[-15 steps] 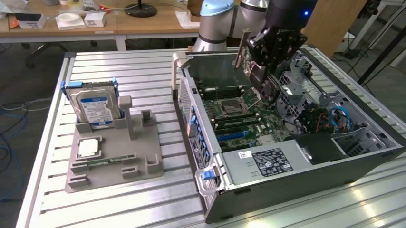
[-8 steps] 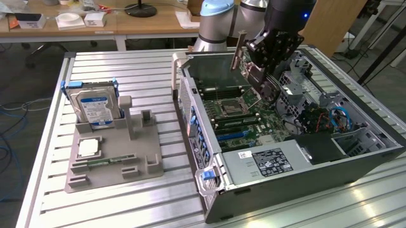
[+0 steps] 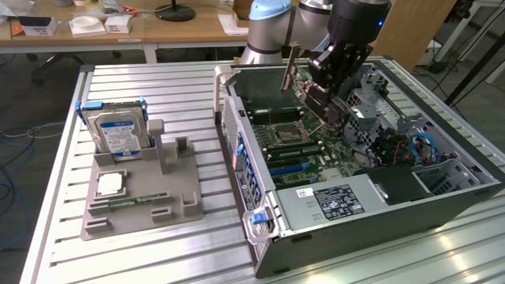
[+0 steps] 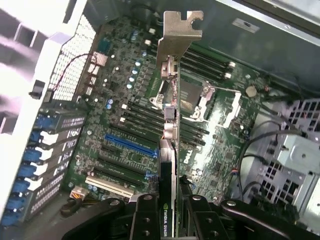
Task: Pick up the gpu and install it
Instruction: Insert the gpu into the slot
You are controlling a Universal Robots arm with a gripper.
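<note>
Slatted aluminium surface (image 3: 142, 260) carries an open computer case (image 3: 379, 236) lying on its side, with a grey fixture (image 3: 142, 201) holding a hard drive (image 3: 118, 133) just beside it. Within the case walls, the hand (image 4: 167, 210) clamps the gpu (image 4: 167, 165) edge-on above the motherboard (image 4: 125, 125). Its silver bracket (image 4: 177, 30) juts past the fingers, and the blue expansion slot (image 4: 131, 146) lies uncovered alongside.

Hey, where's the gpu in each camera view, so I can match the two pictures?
Exterior view: the gpu hangs tilted over the open computer case, near the picture's top, right of centre.
Wrist view: the gpu runs edge-on out of the end effector, silver bracket farthest, above the motherboard.
Shared landmark: the blue slot on the motherboard.
</note>
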